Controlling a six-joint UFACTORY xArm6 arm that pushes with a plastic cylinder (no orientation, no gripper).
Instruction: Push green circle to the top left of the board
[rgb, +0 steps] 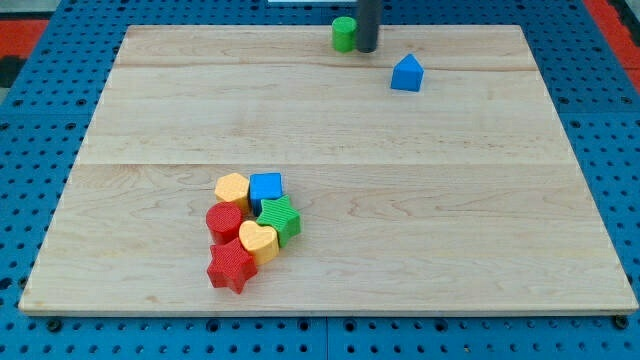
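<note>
The green circle (344, 33) stands near the top edge of the wooden board (330, 120), a little right of the middle. My tip (367, 48) is right beside it, touching or nearly touching its right side. The dark rod rises out of the view's top.
A blue pentagon-like block (407, 73) lies right and below my tip. A cluster sits at lower left of centre: yellow hexagon (232, 188), blue square (266, 188), red circle (224, 221), green star (280, 219), yellow heart (259, 241), red star (231, 267).
</note>
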